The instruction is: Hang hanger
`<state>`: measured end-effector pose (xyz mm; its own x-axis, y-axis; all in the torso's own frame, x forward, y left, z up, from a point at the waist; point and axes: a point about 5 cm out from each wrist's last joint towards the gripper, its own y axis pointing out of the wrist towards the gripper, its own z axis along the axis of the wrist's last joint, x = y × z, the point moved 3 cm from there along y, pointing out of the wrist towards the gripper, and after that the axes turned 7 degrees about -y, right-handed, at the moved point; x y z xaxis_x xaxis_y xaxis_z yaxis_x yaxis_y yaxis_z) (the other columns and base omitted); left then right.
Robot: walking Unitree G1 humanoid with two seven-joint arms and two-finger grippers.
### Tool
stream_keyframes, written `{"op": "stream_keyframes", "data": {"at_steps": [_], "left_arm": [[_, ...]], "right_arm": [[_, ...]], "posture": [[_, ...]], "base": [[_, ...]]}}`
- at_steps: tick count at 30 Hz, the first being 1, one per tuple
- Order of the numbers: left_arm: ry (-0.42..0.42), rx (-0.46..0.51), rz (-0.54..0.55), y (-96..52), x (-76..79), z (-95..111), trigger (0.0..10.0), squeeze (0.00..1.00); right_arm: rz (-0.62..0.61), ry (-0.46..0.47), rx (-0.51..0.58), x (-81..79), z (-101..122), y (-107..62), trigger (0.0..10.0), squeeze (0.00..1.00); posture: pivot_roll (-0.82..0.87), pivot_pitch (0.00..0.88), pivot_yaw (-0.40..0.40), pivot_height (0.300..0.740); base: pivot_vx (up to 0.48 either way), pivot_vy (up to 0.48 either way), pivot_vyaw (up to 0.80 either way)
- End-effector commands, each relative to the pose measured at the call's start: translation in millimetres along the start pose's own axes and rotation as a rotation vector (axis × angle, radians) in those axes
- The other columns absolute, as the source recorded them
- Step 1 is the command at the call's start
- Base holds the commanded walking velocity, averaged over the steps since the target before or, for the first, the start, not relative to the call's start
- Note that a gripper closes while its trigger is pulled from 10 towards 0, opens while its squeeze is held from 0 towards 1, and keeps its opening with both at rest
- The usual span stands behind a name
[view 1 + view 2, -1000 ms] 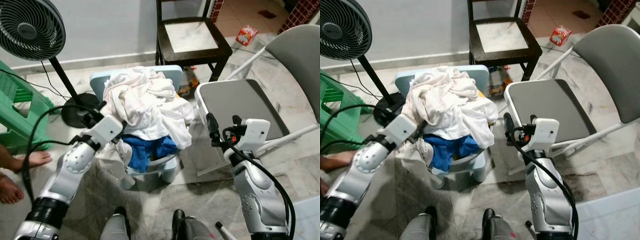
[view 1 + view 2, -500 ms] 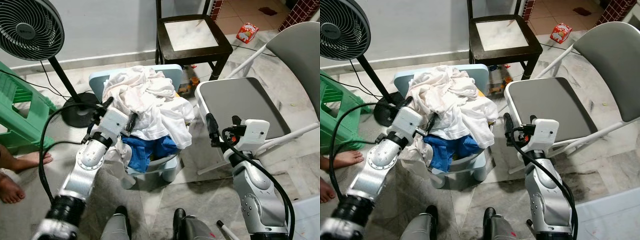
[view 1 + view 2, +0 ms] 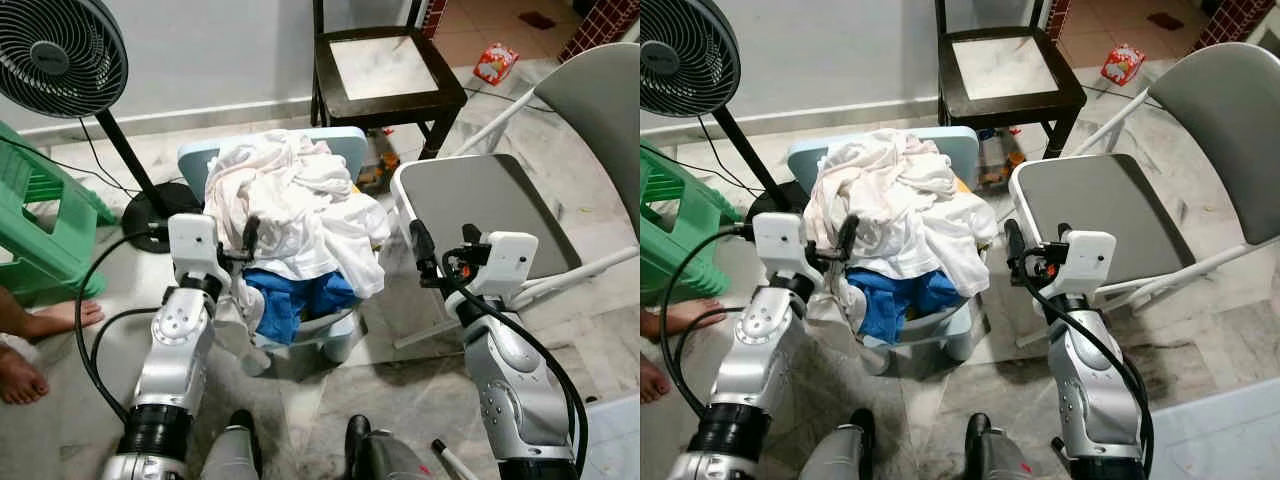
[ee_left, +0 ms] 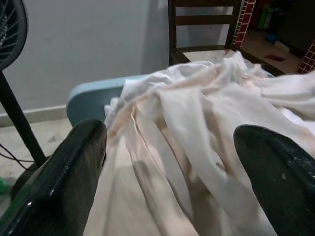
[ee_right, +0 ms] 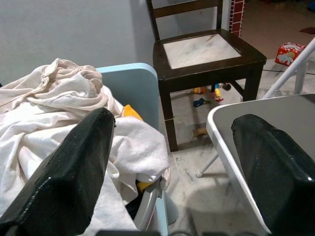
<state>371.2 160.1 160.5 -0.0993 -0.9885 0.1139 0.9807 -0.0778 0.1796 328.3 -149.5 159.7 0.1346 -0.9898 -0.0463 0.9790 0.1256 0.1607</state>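
A heap of white clothes (image 3: pixel 290 200) with a blue garment (image 3: pixel 295 295) under it lies on a light blue plastic chair (image 3: pixel 345 145). A yellow-orange piece (image 5: pixel 129 112) peeks from beneath the clothes; I cannot tell what it is. My left gripper (image 3: pixel 240 238) is open at the heap's left side, close to the white cloth (image 4: pixel 197 123), holding nothing. My right gripper (image 3: pixel 442 240) is open and empty, between the heap and the grey folding chair (image 3: pixel 480 200).
A dark wooden chair (image 3: pixel 385 65) stands behind the heap. A black fan (image 3: pixel 60 55) on a stand and a green stool (image 3: pixel 40 230) are at the left, with a person's bare feet (image 3: pixel 30 330) near them. A red packet (image 3: pixel 495 65) lies on the tiled floor.
My left arm has swung in and its wrist has turned, so the gripper now points forward, nearly level, against the heap's left side. The right arm has barely moved.
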Motion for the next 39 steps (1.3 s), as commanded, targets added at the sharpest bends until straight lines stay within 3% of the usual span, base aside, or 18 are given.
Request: {"op": "stream_keyframes", "data": {"at_steps": [1, 5, 7, 8, 12, 16, 20, 22, 26, 28, 39], "left_arm": [[0.0, -0.027, 0.008, 0.2, -4.1, -6, 10.0, 0.0], [-0.015, -0.02, 0.005, 7.6, -4.9, -1, 10.0, 0.0], [-0.059, -0.011, 0.001, 10.9, -2.6, 2, 10.0, 0.0], [-0.119, -0.013, -0.003, 12.8, 2.6, 1, 10.0, 0.0], [-0.173, -0.017, -0.022, 13.2, 11.4, -1, 10.0, 0.0], [-0.248, -0.024, -0.096, 9.1, 39.7, -5, 10.0, 0.0], [-0.286, -0.043, -0.117, 4.9, 50.9, -10, 10.0, 0.0], [-0.312, -0.078, -0.138, -6.9, 60.0, -19, 10.0, 0.0], [-0.31, -0.093, -0.134, -12.4, 59.0, -24, 10.0, 0.0], [-0.293, -0.109, -0.122, -23.5, 53.2, -30, 10.0, 0.0], [-0.231, -0.107, -0.075, -44.4, 31.7, -24, 10.0, 0.0]], "right_arm": [[-0.009, -0.002, -0.016, 1.1, -4, -2.8, 10.0, 0.0], [-0.01, -0.001, -0.014, 0.9, -4, -2.9, 10.0, 0.0], [-0.013, -0.001, -0.013, 1.7, -4, -3.2, 10.0, 0.0], [-0.014, -0.001, -0.013, 2.0, -4, -3.5, 10.0, 0.0], [-0.015, -0.001, -0.012, 1.8, -4, -4.0, 10.0, 0.0], [-0.018, -0.002, -0.012, 1.4, -4, -4.3, 10.0, 0.0], [-0.018, -0.002, -0.011, 1.4, -4, -4.3, 10.0, 0.0], [-0.019, -0.002, -0.011, 1.6, -4, -4.0, 10.0, 0.0], [-0.018, -0.002, -0.011, 1.4, -4, -3.9, 10.0, 0.0], [-0.018, -0.002, -0.013, 1.7, -5, -4.1, 10.0, 0.0], [-0.009, -0.002, -0.018, 0.6, -7, -2.5, 10.0, 0.0]], "posture": [[0.18, 0.347, -0.048, 0.74], [0.17, 0.346, -0.042, 0.74], [0.17, 0.346, -0.041, 0.74], [0.17, 0.345, -0.039, 0.74], [0.17, 0.344, -0.039, 0.74], [0.16, 0.343, -0.038, 0.74], [0.16, 0.341, -0.036, 0.74], [0.16, 0.342, -0.036, 0.74], [0.17, 0.342, -0.036, 0.74], [0.17, 0.342, -0.036, 0.74], [0.19, 0.34, -0.043, 0.74]], "base": [[0.0, 0.0, 0.0], [0.0, 0.0, 0.0], [0.0, 0.0, 0.0], [0.0, 0.0, 0.0], [0.0, 0.0, 0.0], [0.0, 0.0, 0.0], [0.0, 0.0, 0.0], [0.0, 0.0, 0.0], [0.0, 0.0, 0.0], [0.0, 0.0, 0.0], [0.0, 0.0, 0.0]]}}
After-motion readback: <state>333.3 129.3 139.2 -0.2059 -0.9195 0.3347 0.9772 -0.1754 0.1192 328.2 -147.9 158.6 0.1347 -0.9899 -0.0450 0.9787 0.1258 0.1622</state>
